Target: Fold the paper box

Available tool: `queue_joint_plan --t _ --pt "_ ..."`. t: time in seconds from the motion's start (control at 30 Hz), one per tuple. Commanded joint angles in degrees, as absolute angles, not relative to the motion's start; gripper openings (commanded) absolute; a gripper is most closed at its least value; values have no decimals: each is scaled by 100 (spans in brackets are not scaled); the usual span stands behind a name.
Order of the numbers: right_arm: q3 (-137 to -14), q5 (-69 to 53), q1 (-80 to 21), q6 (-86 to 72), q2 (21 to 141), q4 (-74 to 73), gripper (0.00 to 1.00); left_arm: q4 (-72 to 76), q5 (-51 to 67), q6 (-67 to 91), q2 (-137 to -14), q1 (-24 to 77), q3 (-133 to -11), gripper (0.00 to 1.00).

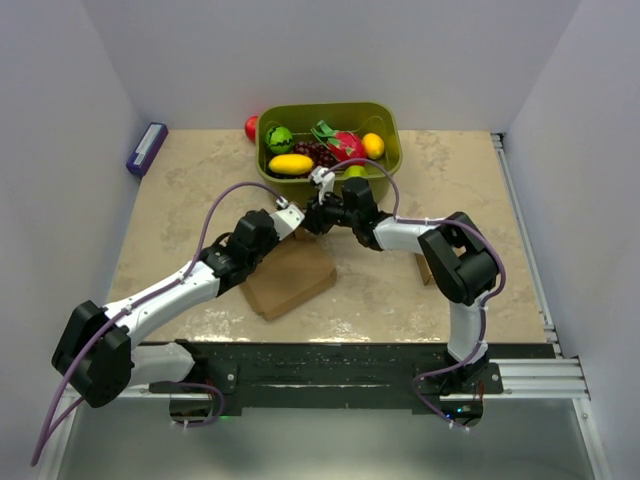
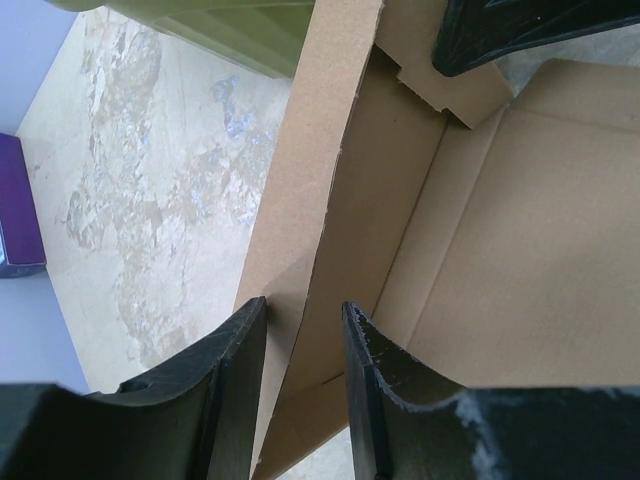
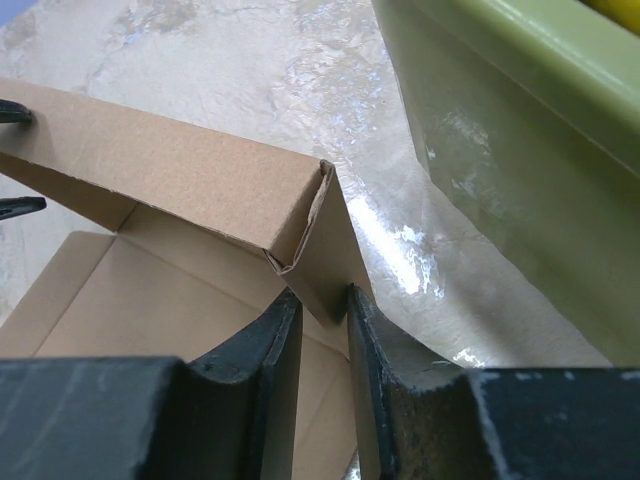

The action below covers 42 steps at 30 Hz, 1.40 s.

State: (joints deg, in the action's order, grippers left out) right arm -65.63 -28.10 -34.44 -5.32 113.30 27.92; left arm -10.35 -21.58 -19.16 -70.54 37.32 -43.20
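pinching paper box [image 1: 295, 280] wall, left end effector [image 2: 302, 312], right end effector [image 3: 321, 300]

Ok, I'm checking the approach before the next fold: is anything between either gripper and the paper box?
Nothing visible. The left gripper has a raised wall of the paper box between its fingers, and the right gripper is closing on a corner flap. The green bin sits just behind, not between.
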Motion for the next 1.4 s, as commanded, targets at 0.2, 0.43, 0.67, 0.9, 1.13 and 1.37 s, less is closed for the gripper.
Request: queue_joint_plan --t 0.2,0.43,0.67,0.9,1.13,1.37 --pt "-6662 -2154 -3673 -308 11391 3392 23 -1608 -1397 -1767 -7304 3815 -4140 39" --pt "-6645 -1811 -3814 -316 11426 3559 15 -1617 -1380 -1784 -7339 3806 -4157 39" --pt "-6513 -836 -4069 -142 11233 3446 4 -1608 -1371 -1749 -7356 3806 -4210 39" --pt "-6285 456 -4359 -369 11066 3454 0 -1582 -1362 -1617 -7374 3806 -4236 38" --pt "-6074 1362 -4447 -782 10960 3393 0 -1565 -1099 -1450 -7295 3736 -4289 38" --pt "-5827 511 -4447 -765 10486 2911 0 -1442 -1037 -1441 -6918 3727 -4219 62"
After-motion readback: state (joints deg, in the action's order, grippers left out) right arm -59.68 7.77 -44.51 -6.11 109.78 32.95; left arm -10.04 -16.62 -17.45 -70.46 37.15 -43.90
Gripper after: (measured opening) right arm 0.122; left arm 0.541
